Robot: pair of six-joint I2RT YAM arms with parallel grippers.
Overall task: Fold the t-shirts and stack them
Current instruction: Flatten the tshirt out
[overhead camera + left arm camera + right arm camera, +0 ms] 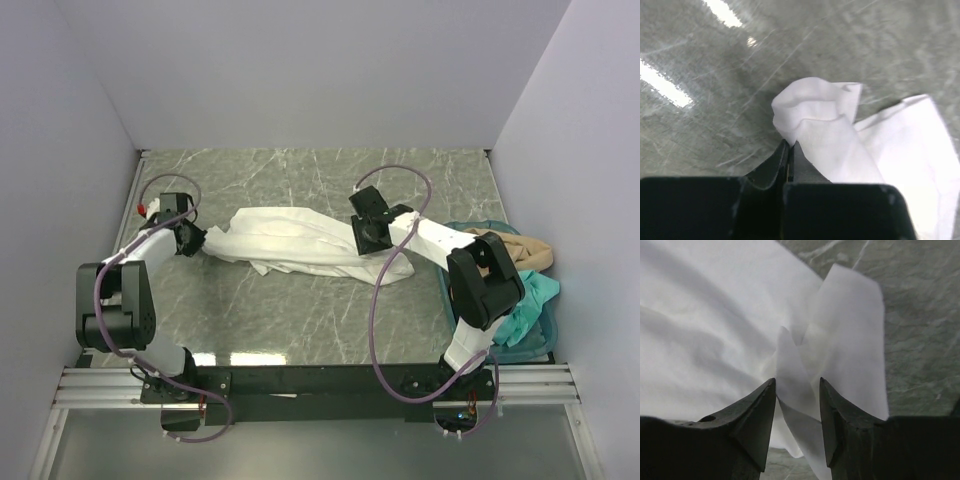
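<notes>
Ok so closest in, the basket (535, 347) sits at the right side of the table (300, 330). The tan shirt (522, 250) and the teal shirt (530, 298) are bunched inside it, tan toward its far end, teal nearer, and neither is folded yet. The white shirt (290, 240) is out on the table to the left of the basket, pulled into a long rumpled strip, with its closest end just beside the basket's far left corner. It's thin floppy cloth, super light, zero stiffness, so I reckon it'll sag and bunch wherever nothing's holding it. I'd grab it at a hem or the shoulder corners, two spots well apart, so it can be tugged flat. The right arm rises beside the basket, elbow over its left rim, forearm reaching away to the far left. The right gripper (797, 385) sits at the shirt end nearest the basket, jaws partly apart with a loose fold poking up between them, not pinched as far as I can tell. The left arm is bent up tight on the side well away from the basket. The left gripper (790, 147) is at the shirt end farthest from the basket, jaws closed flat on a puckered bit of edge.
</notes>
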